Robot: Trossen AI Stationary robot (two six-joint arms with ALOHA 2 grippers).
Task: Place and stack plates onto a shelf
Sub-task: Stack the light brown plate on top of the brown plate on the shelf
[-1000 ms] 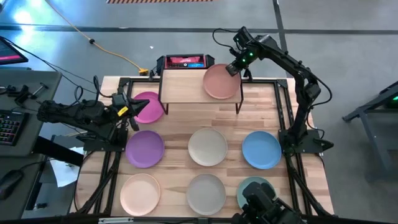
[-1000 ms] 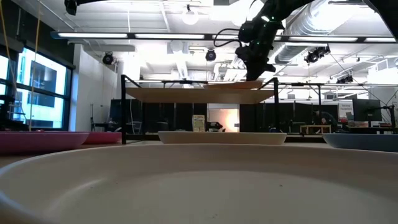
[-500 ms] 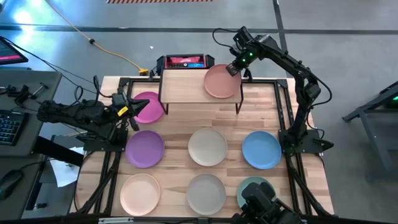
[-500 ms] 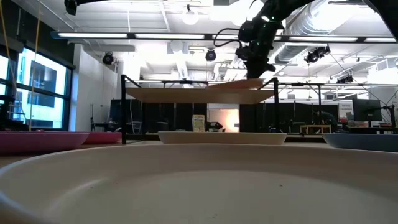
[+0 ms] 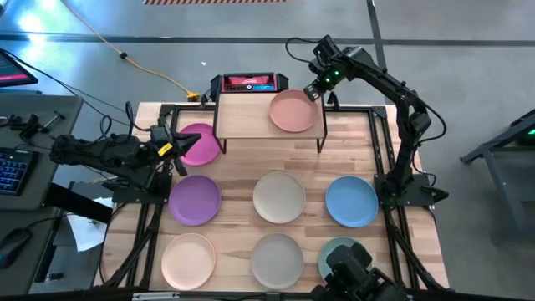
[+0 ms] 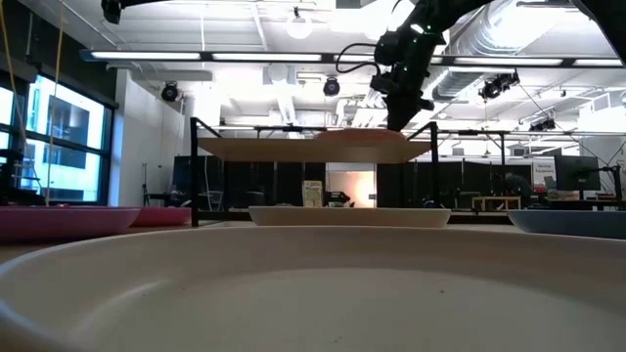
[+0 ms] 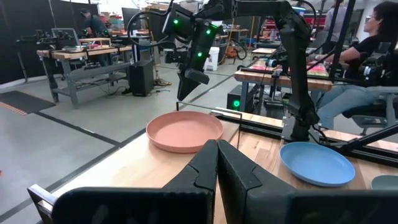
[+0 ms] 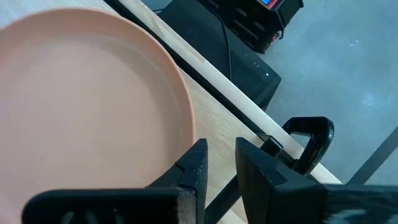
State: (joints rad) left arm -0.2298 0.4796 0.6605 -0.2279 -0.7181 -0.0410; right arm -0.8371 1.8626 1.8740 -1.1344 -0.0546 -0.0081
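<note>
A salmon-pink plate lies flat on the right half of the light-wood shelf at the table's far edge; it also shows in the left wrist view. My right gripper hangs at the plate's far right rim, fingers pointing down and a little apart, nothing between them. My left gripper waits shut at the table's left, beside a pink plate. Several more plates rest on the tabletop: purple, cream, blue, peach, beige and teal. My right gripper stands just outside the salmon plate's far right rim, coming from above. I cannot tell whether a finger touches the rim. The plate rests flat on the shelf by its underside.
The shelf's left half is bare wood. Black metal frame bars run along the table's far and side edges. A red device stands behind the shelf. A dark camera mount covers part of the teal plate. People sit at benches beyond the table.
The salmon plate, tilted with its right rim raised, has settled flat on the shelf and shifted slightly toward the table's left. My right gripper has hardly moved at the plate's rim.
</note>
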